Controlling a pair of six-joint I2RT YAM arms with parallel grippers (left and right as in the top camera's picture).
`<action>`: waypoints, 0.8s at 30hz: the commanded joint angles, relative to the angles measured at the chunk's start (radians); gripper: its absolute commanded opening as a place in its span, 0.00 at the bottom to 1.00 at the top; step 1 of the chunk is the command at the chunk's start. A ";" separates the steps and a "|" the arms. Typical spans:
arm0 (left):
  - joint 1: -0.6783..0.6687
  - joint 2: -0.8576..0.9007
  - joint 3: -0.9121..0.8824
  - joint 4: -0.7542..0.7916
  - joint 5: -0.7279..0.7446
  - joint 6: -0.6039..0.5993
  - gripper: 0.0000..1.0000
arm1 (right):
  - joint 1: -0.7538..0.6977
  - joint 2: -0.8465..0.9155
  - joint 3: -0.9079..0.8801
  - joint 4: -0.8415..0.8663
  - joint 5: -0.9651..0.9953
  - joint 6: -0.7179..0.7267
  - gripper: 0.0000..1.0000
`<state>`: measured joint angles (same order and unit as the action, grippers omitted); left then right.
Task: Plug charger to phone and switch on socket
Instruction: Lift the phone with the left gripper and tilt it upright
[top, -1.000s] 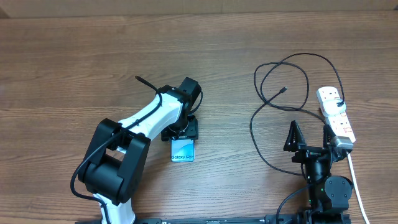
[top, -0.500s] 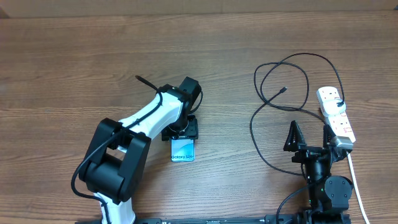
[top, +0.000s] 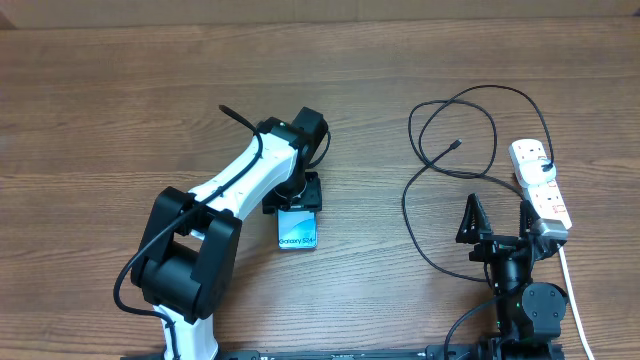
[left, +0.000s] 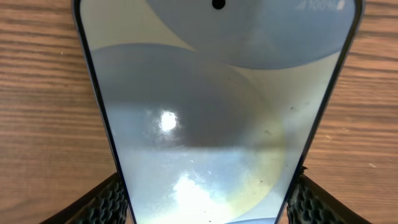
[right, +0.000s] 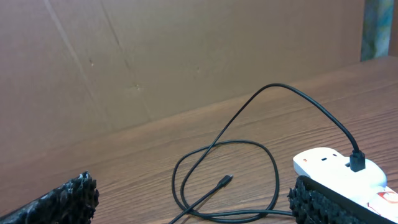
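The phone (top: 297, 232) is held face up just above the table, screen lit, "Galaxy S24+" text at its near end. My left gripper (top: 294, 203) is over its far end. In the left wrist view the phone (left: 211, 106) fills the gap between my left gripper's (left: 205, 202) fingers, which press on both long edges. The charger (top: 470, 128) loops in black coils at the right, its free plug (top: 457, 144) lying on the wood, its other end in the socket (top: 541, 185). My right gripper (top: 496, 222) is open and empty, near the coils. The right wrist view shows my right gripper (right: 193, 205), the plug (right: 225, 181) and the socket (right: 333, 163).
A thick white cord (top: 570, 285) runs from the socket toward the table's front right edge. A brown cardboard wall (right: 155, 56) stands behind the table. The wooden tabletop (top: 120, 120) stretches wide to the left.
My left arm has shifted slightly up and away, and the phone has moved with it. The right arm, charger and socket have not moved.
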<state>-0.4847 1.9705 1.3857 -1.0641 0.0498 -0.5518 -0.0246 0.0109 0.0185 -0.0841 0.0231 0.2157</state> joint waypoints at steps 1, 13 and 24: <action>0.003 0.004 0.083 -0.044 0.044 -0.033 0.64 | 0.001 -0.008 -0.011 0.003 -0.003 -0.004 1.00; 0.007 0.004 0.220 -0.141 0.177 -0.129 0.64 | 0.001 -0.008 -0.011 0.003 -0.003 -0.004 1.00; 0.011 0.004 0.222 -0.173 0.428 -0.232 0.62 | 0.001 -0.008 -0.011 0.003 -0.003 -0.004 1.00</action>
<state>-0.4828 1.9717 1.5810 -1.2343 0.3534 -0.7315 -0.0246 0.0109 0.0185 -0.0841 0.0227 0.2161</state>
